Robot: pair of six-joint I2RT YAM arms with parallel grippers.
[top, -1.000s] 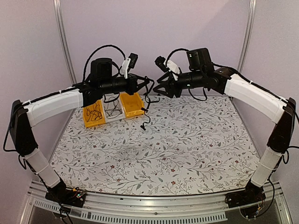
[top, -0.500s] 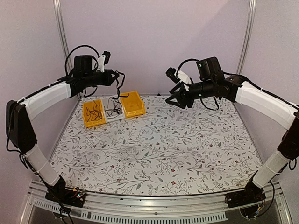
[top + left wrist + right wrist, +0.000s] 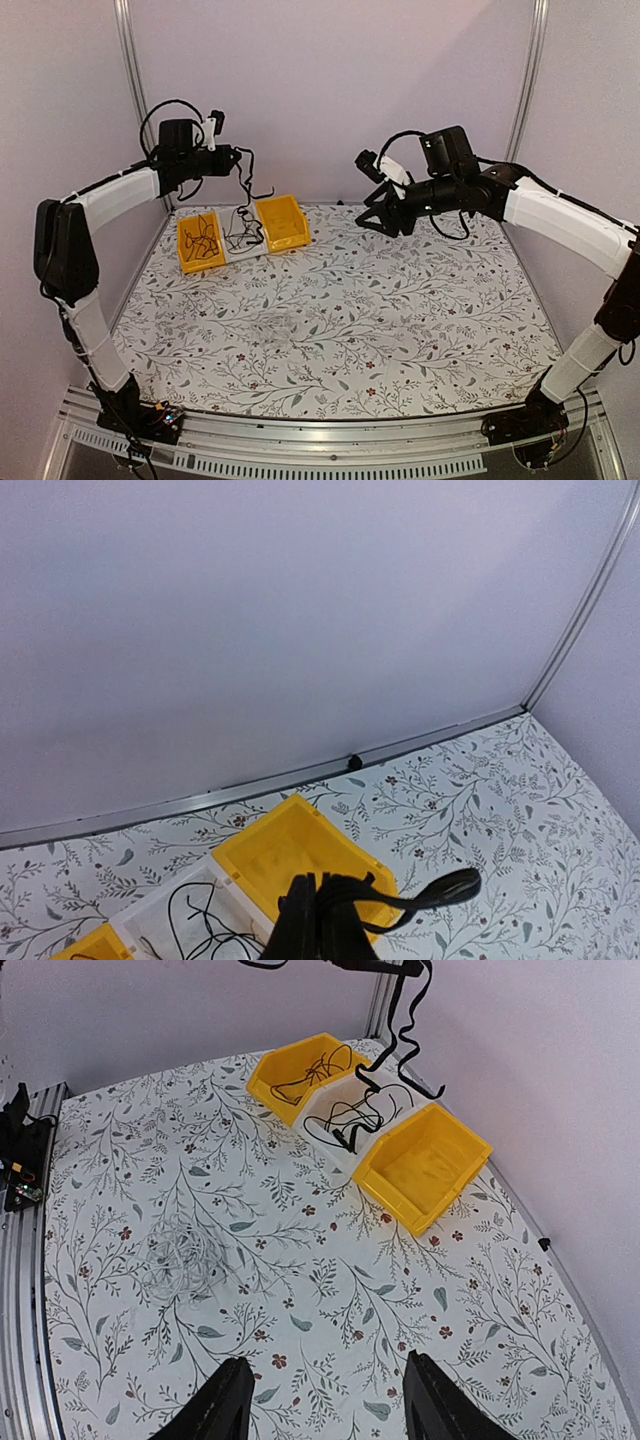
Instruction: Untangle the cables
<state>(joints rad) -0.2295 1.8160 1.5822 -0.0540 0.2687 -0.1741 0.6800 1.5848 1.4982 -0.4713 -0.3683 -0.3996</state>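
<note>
Your left tool (image 3: 320, 925) is clamped on a thin, flat black cable (image 3: 432, 888), which hangs kinked above the white plastic bin (image 3: 245, 250). More thin black cords (image 3: 340, 1120) lie looped in that bin and in the yellow plastic bin (image 3: 200, 262) touching it. Your right tool (image 3: 325, 1410) has its jaws apart, over the floral-print counter (image 3: 350, 320).

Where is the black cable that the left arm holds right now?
In the top view the cable hangs in the air left of centre, from the shut left jaws, just above the white bin and the empty yellow bin.
</note>
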